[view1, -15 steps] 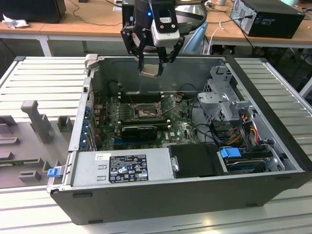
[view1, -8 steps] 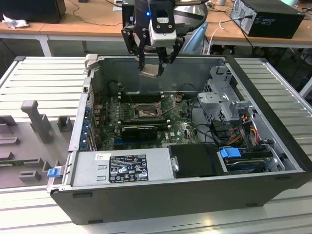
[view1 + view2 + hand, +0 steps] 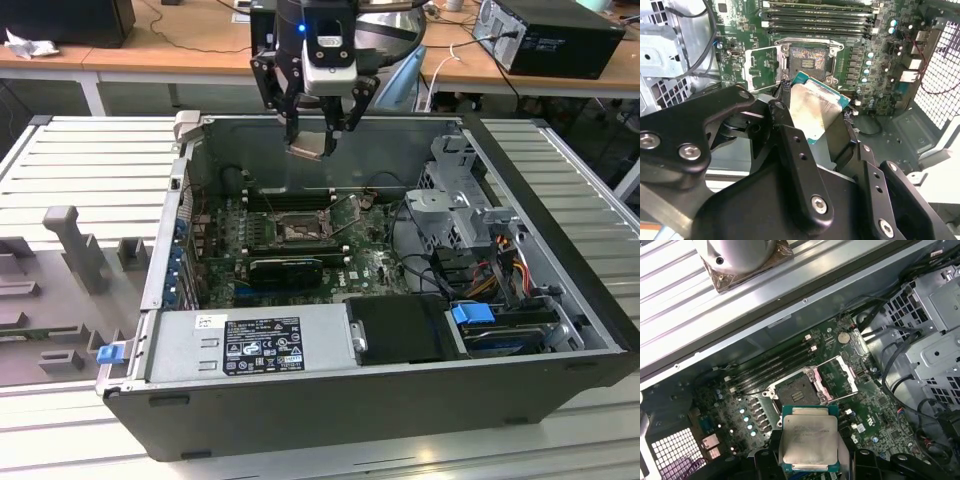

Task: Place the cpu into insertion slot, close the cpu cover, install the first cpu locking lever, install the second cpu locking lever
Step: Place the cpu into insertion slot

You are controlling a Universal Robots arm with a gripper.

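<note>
1. Gripper (image 3: 318,140), exterior view: hangs above the open computer case (image 3: 350,410), close to its far wall. Its fingers are clamped on the cpu (image 3: 307,150), which is tilted in the air, well apart from the board below.
2. Same view: the insertion slot (image 3: 298,232) sits on the green motherboard (image 3: 375,265), just in front of the memory sticks (image 3: 290,198). A power supply (image 3: 250,345) lies along the near wall.
3. Second wrist view: black fingers (image 3: 785,130) pinch opposite edges of the cpu (image 3: 817,107), silvery face showing, teal rim visible. Beyond it the insertion slot (image 3: 807,57) is uncovered, its pin field bare. The cpu cover (image 3: 761,67) stands swung open just beside the slot.
4. First wrist view: the cpu (image 3: 809,437) is held square between the fingers, apart from the insertion slot (image 3: 792,392). The cpu cover (image 3: 840,377) is hinged open beside it. The memory sticks (image 3: 772,367) run along the slot's other side.
</note>
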